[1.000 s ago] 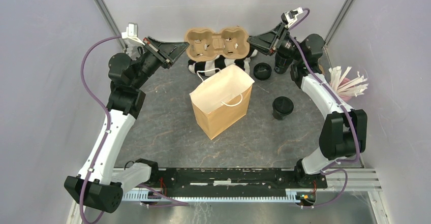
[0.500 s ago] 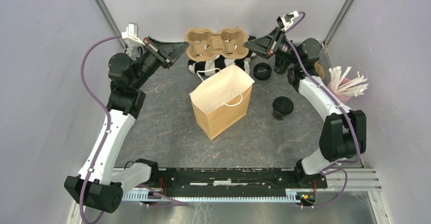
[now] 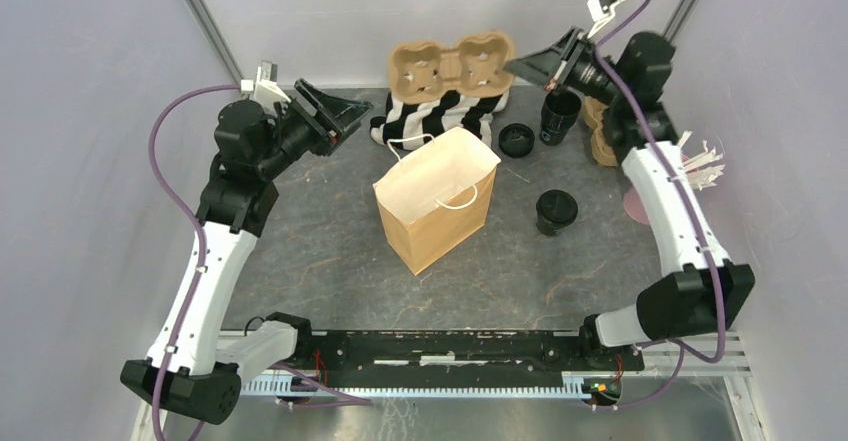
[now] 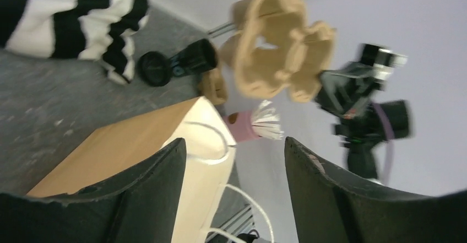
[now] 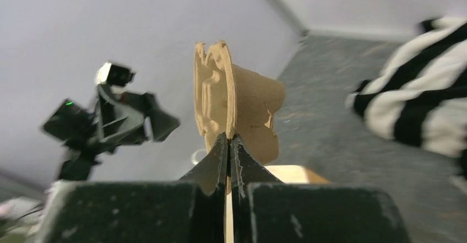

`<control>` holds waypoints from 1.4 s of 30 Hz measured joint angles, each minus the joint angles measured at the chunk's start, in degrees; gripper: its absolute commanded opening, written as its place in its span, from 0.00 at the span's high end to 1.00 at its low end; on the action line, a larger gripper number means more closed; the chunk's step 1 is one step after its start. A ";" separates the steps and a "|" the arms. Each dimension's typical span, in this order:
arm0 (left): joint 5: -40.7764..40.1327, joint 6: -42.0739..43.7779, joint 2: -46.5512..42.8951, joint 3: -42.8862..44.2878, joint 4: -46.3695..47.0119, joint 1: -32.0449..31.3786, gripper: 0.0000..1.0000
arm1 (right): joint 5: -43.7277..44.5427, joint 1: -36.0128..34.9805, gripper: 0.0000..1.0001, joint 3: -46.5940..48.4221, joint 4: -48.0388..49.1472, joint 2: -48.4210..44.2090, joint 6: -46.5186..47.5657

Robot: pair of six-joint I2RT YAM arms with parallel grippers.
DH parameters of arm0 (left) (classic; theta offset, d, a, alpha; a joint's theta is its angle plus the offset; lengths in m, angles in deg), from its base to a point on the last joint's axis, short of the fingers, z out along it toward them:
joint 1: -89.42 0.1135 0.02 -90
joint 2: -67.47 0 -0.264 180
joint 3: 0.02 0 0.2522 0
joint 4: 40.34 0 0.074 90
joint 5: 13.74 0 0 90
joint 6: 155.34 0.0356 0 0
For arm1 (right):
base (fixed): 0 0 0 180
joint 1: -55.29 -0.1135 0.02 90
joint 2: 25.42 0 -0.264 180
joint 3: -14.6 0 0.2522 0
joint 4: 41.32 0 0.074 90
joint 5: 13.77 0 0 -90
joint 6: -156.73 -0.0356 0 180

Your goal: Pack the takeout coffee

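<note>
Left gripper (image 3: 352,114), jaws apart and holding nothing, stood at the far left beside the striped cloth (image 3: 440,119); brown paper bag (image 3: 437,223) stood upright and open-mouthed at the middle of the table (image 3: 320,231), placed to take its load from above; cardboard cup carrier (image 3: 455,66) was held in the air over the cloth, pinched at its right rim by the right gripper (image 3: 514,64), jaws clamped flat on the card, presumably so that one arm alone could carry it; takeout coffee (image 3: 556,211) stood lidded on the table right of the bag, apart from it, untouched by either gripper, not yet packed.
</note>
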 measured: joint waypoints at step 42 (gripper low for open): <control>-5.09 5.57 0.68 -3.56 -30.93 -10.54 0.50 | 24.22 -15.32 1.00 16.02 -62.77 -10.05 43.28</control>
